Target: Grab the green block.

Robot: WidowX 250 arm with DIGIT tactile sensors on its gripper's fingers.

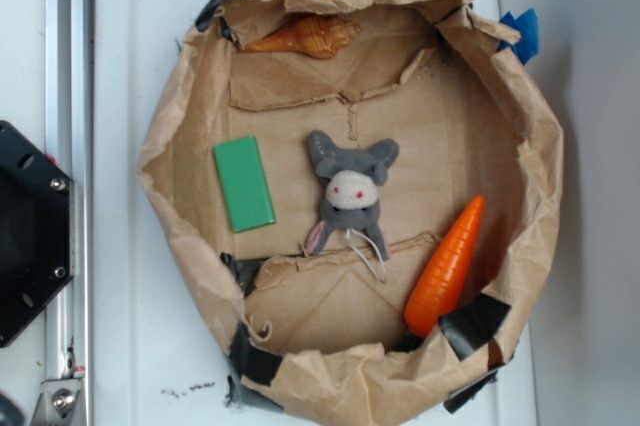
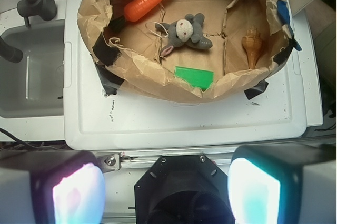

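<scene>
Open from above, walled all round

The green block [image 1: 244,184] lies flat on the cardboard floor [image 1: 300,296] with bare floor on every side; the crumpled paper wall [image 1: 165,161] stands close along its outer long edge, and in the wrist view the wall's rim hides part of the block. The grey plush toy [image 1: 350,191] lies near its other side, not touching. The carrot [image 1: 447,268] and the shell [image 1: 305,36] lie well apart from it, against the wall. The gripper [image 2: 166,187] hangs outside the wall, jaws spread wide.
</scene>
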